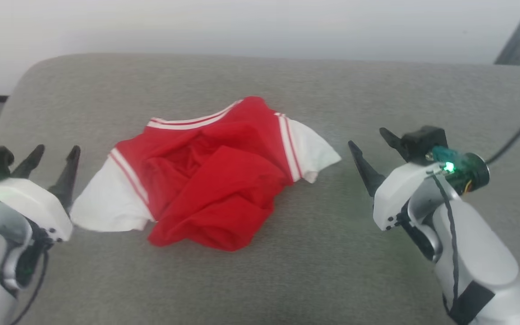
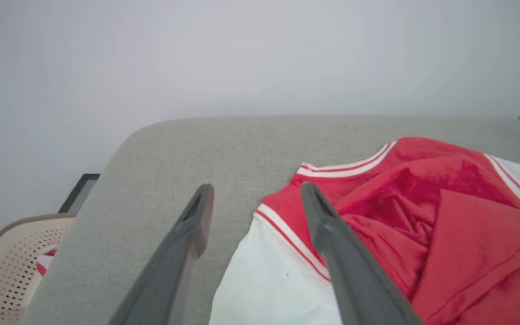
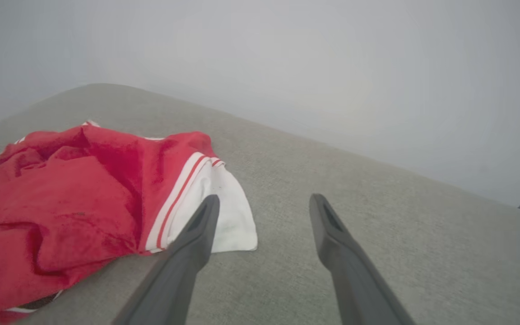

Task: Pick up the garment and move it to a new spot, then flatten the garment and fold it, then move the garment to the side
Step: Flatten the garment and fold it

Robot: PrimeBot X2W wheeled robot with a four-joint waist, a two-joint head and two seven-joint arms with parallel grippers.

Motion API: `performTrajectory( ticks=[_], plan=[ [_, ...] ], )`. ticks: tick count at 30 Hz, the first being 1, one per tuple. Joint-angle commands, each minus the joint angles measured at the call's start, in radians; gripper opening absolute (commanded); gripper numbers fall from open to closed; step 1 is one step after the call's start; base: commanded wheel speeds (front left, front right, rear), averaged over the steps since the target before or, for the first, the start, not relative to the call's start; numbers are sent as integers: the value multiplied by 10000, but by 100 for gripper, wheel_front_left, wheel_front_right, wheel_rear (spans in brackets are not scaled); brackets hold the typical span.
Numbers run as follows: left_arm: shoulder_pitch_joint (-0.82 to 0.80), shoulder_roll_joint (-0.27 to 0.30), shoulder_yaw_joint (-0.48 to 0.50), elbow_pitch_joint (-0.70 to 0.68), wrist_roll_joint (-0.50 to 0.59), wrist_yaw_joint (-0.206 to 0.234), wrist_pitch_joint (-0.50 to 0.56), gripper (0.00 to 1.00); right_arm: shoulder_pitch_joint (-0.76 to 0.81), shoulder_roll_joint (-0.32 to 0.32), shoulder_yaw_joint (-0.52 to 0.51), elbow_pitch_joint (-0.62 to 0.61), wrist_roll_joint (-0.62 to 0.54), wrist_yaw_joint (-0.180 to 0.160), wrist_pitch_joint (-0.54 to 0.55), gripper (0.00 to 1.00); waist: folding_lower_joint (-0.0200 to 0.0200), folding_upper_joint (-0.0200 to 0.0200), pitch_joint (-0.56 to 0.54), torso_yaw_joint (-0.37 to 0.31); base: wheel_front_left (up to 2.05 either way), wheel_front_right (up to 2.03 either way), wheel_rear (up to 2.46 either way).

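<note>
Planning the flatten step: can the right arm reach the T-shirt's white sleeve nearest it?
Probably yes. The right tool is open beside the white sleeve, with bare grey cushion between them and nothing in the way.

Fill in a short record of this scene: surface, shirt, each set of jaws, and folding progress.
surface: grey cushion
shirt: red, white sleeves, crumpled in the cushion's middle
left jaws: open, empty, by the left-side sleeve
right jaws: open, empty, clear of the right-side sleeve
folding: not yet done
</note>
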Motion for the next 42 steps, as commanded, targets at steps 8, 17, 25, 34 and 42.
performTrajectory(
  ticks=[8, 17, 25, 34, 42],
  plan=[
    [1058, -773, 202, -851, 640, 550, -2327, 100, -1184, -749, 953, 1029, 1193, 5, 1950, 100, 0, 0, -33, 1379, 0, 0, 0],
    [1906, -1772, 1129, -1660, 1244, 641, -2777, 100, -2186, -1458, 1657, 2548, 1806, 3, 3900, 100, 0, 0, 212, 2386, 0, 0, 0],
    [2389, -2848, 1922, -1996, 2114, 210, -2763, 100, -2976, -1459, 1551, 4327, 2133, 3, 5139, 100, 0, 0, 495, 3074, 0, 0, 0],
    [2731, -3811, 2890, -2012, 2701, -287, -2765, 100, -3221, -1547, 1870, 5309, 2591, 2, 5190, 0, 0, 0, 441, 3348, 0, 0, 0],
    [3183, -3889, 3562, -1961, 3071, -526, -2766, 100, -3054, -1876, 2502, 4811, 3178, 3, 5343, 0, 0, 0, 20, 2868, 0, 0, 0]
  ],
)
